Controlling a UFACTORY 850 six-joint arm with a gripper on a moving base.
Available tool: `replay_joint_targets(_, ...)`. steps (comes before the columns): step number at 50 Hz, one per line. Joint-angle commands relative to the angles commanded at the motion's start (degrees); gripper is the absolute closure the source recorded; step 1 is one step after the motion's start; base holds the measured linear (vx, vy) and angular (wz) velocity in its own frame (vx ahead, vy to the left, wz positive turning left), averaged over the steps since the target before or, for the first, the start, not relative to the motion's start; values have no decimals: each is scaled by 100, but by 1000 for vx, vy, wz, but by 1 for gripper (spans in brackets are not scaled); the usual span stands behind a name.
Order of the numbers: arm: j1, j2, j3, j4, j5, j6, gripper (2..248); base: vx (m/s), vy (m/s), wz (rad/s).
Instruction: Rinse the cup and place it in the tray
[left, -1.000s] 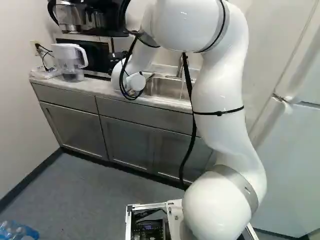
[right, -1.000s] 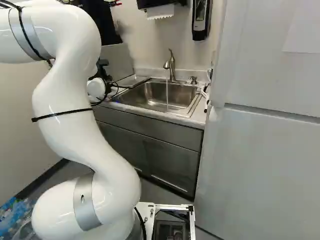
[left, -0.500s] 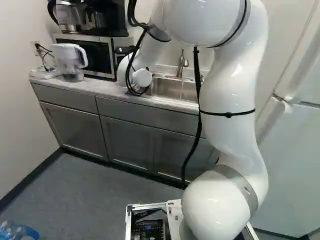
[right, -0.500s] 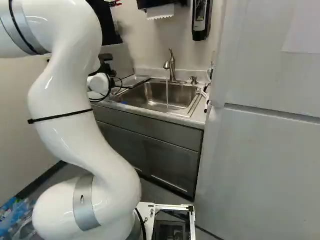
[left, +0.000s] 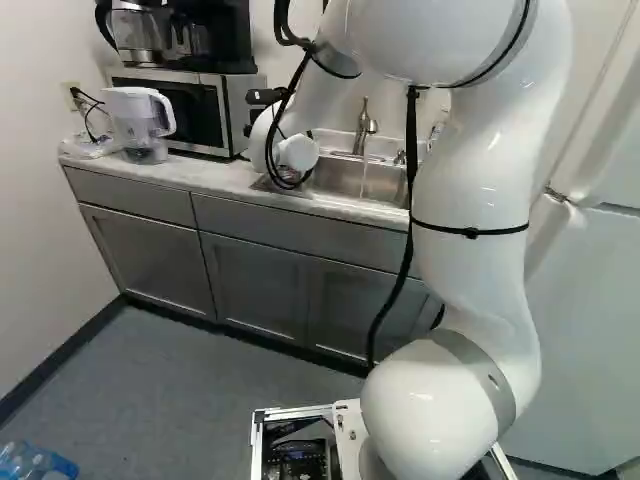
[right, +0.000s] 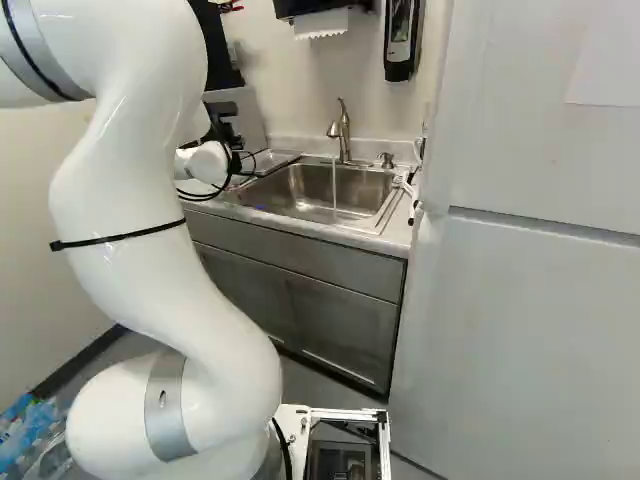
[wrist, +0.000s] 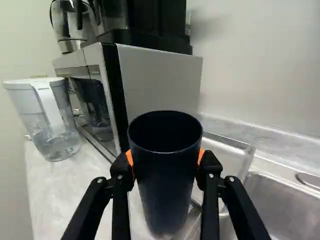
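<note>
On the sink's microwave side: gripper (right: 222, 120), cup in its hold; white arm (right: 150, 230) reaches there, bent at the elbow.
Jaws: parted by about the cup's width, one orange pad (wrist: 130, 158) on each side of it, both pressed to the wall; firm hold on the cup.
Cup: dark blue, near-black (wrist: 165, 175), between the fingers, mouth up, outside the sink basin, on the microwave side. Cup base against counter or tray: can't tell if touching.
Sink: metal basin (right: 310, 190), set into the countertop (left: 180, 172).
Faucet: at the sink's wall side (right: 343, 130), spout over the basin.
Water: running, thin stream (right: 334, 185) down into the sink.
Tray: metal, shallow (wrist: 227, 157), just beside the sink, between it and the microwave; partly hidden by cup and gripper.
Microwave: past the tray from the sink (wrist: 150, 75), black coffee maker (wrist: 145, 20) on top.
Pitcher: clear with white handle and lid (wrist: 50, 120), farther from the sink than the microwave front, on the countertop, some water inside.
Soap pump: behind the sink, just beside the faucet (right: 387, 160).
Wall dispenser: black, above the sink (right: 400, 40).
Cabinets: gray, under the sink (right: 300, 310).
Fridge: white, right of the sink in the right base view (right: 520, 330).
</note>
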Motion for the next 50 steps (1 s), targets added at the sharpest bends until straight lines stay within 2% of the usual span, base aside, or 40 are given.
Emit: replay_joint_targets(50,-726,403,470,0,0,0,124,0,0,0)
